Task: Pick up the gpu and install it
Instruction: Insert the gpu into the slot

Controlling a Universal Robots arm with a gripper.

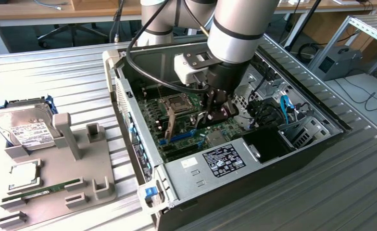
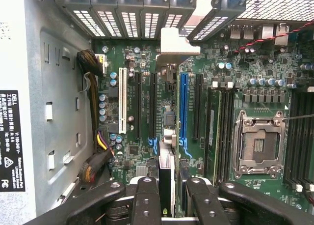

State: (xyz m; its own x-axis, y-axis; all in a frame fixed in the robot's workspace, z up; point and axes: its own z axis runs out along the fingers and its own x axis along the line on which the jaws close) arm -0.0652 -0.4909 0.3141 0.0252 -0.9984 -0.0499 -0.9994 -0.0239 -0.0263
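The arm is reaching down into the open case (image 1: pixel 121 91), in the middle of the exterior view, and the gripper (image 1: pixel 214 107) is low over the motherboard (image 1: pixel 175 130). In the wrist view the gripper (image 2: pixel 167 198) has its two fingers (image 2: pixel 145 200) pressed in on the gpu (image 2: pixel 166 173), pinching the thin card by its flat faces. The card is seen edge-on, running away from the fingers towards its pale bracket (image 2: pixel 177 44), which sits close to the slotted rear wall of the case.

The gpu hangs over the row of expansion slots, just beside the blue slot (image 2: pixel 183 104). I cannot tell from here whether its edge is already touching a slot or still clear of it.

I would judge the card light and stiff but delicate. It is a board with small parts and a black cooler on it, so a hard squeeze or a twist could do damage. The flat faces near the top edge look like the right place to hold it, as the gripper does now, keeping off the contact edge. The bracket end makes it a little lopsided, so it may tip in the grip.

At the left of the exterior view a hard drive (image 1: pixel 25 127) and a memory stick (image 1: pixel 44 188) lie on a grey tray (image 1: pixel 102 168), well apart from the case
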